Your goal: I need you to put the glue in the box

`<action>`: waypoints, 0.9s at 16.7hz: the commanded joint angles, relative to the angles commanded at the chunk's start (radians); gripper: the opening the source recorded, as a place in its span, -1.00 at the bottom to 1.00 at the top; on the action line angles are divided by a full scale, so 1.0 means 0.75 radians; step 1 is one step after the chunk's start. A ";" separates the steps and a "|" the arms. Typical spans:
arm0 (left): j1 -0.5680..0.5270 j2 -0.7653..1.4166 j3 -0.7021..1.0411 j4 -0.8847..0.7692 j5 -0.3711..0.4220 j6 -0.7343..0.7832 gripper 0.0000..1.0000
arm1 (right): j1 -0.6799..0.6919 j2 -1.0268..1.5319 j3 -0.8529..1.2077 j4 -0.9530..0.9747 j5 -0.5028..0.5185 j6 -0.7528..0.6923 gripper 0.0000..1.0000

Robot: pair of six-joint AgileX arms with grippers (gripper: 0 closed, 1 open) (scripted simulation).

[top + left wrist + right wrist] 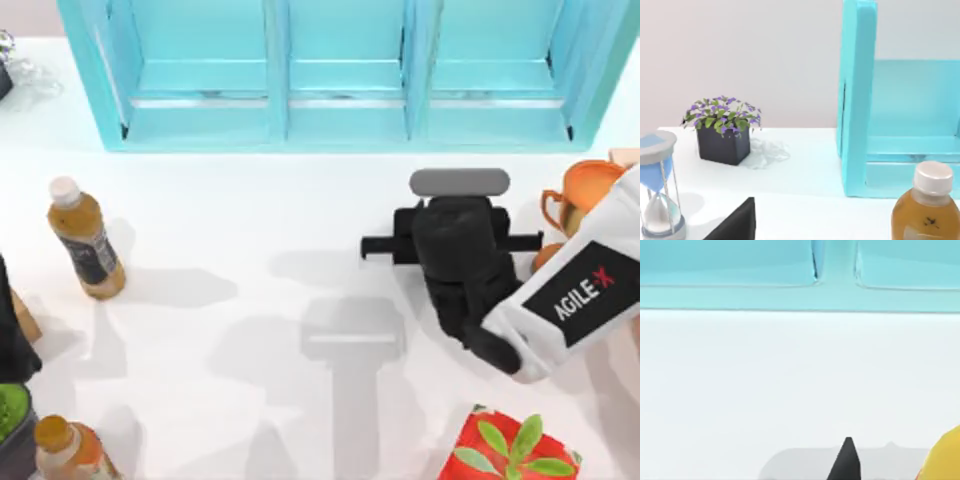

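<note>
Though the right gripper [455,235] hangs above the table [250,220], casting its shadow on the white surface off toward the left arm's side, I cannot tell whether it is wide, narrow or holding anything. In the right wrist view a rounded yellow surface sits close beside the hand, at the very edge of the picture. It looks like the glue [946,456], but too little of it shows to be sure, or to say whether it touches the hand. Ahead of the hand stands a turquoise shelf [345,120] with open compartments. An orange trophy [590,185] stands just beside the hand, on its outer side. Behind the hand lies a red block with green leaves [515,450]. Well away from the hand, across the table, an amber drink bottle [85,240] stands upright near the parked left arm [10,330]. Whether that arm's hand is wide or narrow cannot be told either.
</note>
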 joint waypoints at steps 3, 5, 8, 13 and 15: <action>0.000 0.000 0.000 0.000 0.000 0.000 1.00 | 0.000 0.000 0.000 0.000 0.000 0.000 -0.96; 0.000 0.000 0.000 0.000 0.000 0.000 1.00 | 0.000 0.000 0.000 0.000 0.000 0.000 -1.00; 0.000 0.000 0.000 0.000 0.000 0.000 1.00 | 0.000 0.000 0.000 0.000 0.000 0.000 -1.00; 0.000 0.000 0.000 0.000 0.000 0.000 1.00 | 0.005 -0.001 0.000 -0.003 0.000 0.001 -1.00; 0.000 0.000 0.000 0.000 0.000 0.000 1.00 | 0.026 -0.011 0.017 -0.044 -0.003 0.001 -1.00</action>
